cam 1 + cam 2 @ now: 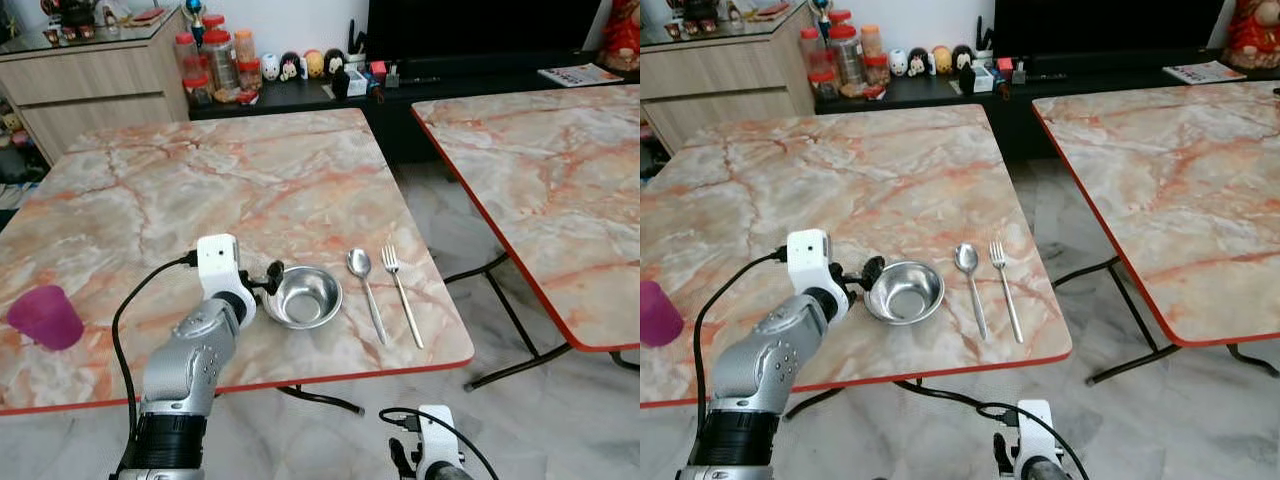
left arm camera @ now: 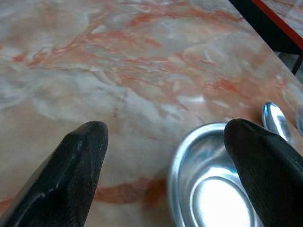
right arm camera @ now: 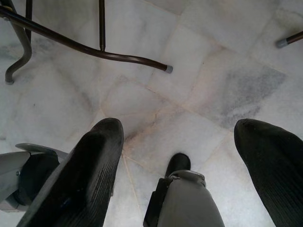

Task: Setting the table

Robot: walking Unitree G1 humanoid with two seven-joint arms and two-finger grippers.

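Marble-patterned folding surface [image 1: 150,190] on a pale tiled floor, a second one to the right, a dark cabinet of jars and figurines behind. Near the front edge: steel bowl [image 1: 302,296], spoon [image 1: 364,288] just right of it, fork [image 1: 400,292] right of the spoon, the two lying parallel and slightly apart. Setting judged mostly laid out; purple cup [image 1: 45,316] well apart at the far left, probably yet to be brought over. Left end effector [image 2: 165,156] at the bowl's left rim, fingers spread, one over the rim, the other over bare marble; contact with the rim hard to confirm. Right end effector [image 3: 182,165] hanging low over the floor, fingers spread, holding nothing.
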